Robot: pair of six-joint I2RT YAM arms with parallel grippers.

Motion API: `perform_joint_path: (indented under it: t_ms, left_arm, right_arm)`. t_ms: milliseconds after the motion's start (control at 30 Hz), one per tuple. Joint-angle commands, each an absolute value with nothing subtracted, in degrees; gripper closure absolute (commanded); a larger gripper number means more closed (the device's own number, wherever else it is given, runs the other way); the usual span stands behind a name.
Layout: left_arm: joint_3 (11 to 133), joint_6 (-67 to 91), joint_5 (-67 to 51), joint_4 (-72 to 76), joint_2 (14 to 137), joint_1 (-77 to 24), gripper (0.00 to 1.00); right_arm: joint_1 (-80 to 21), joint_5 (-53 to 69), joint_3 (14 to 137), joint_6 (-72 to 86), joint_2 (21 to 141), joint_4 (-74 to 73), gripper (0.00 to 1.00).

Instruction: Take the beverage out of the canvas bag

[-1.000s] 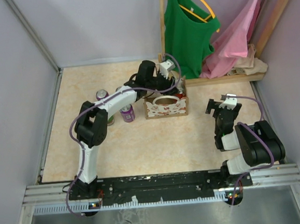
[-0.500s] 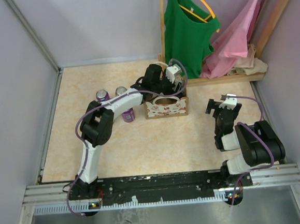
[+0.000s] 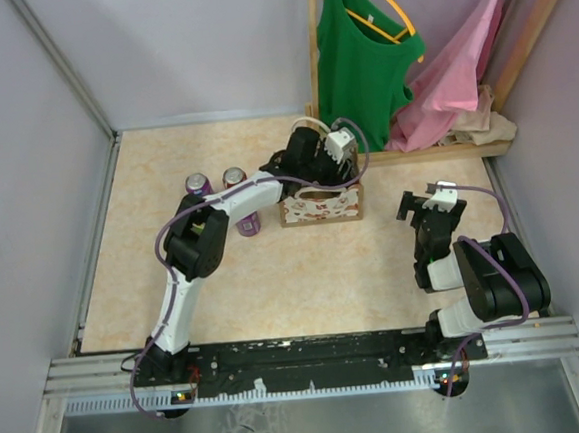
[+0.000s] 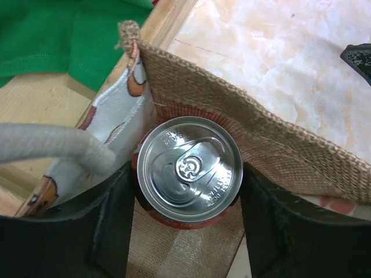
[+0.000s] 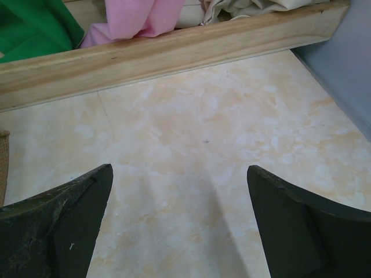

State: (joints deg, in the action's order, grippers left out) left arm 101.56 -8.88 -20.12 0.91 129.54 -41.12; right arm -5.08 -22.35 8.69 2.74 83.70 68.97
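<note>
The left claw (image 4: 186,179), having swung down into the cream floral canvas bag (image 4: 278,150) this last second, clasps the silver-topped red beverage can (image 4: 188,168) at 9 and 3 o'clock, jaws part-closed. The can stands upright inside, so a straight lift looks next. At the bag's 3 o'clock, the right claw (image 5: 179,220) gapes empty.

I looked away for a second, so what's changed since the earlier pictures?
The left pincer dipped into the canvas bag and closed around the red can. The bag, the purple cans and the right pincer stayed put.
</note>
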Motion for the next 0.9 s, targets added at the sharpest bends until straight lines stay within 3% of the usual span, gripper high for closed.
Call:
perform_joint_path:
  t_ms: [0, 133, 667, 867]
  left_arm:
    - [102.84, -10.27, -18.43, 1.6, 131.04, -41.54, 0.52]
    - [100.93, -10.41, -16.85, 3.13, 129.43, -42.04, 0.99]
    - [104.12, -10.7, -14.8, 2.23, 114.36, -42.36, 1.0]
    - [98.22, -10.36, -11.8, 3.77, 106.79, -42.63, 1.0]
  right_arm:
    - [-4.83, -22.41, 9.83, 2.69, 83.23, 71.64, 0.01]
    - [-4.82, -22.43, 9.8, 2.71, 83.23, 71.63, 0.01]
    - [-4.83, -22.37, 9.81, 2.68, 83.23, 71.53, 0.01]
    - [-4.79, -22.47, 9.82, 2.71, 83.28, 71.58, 0.01]
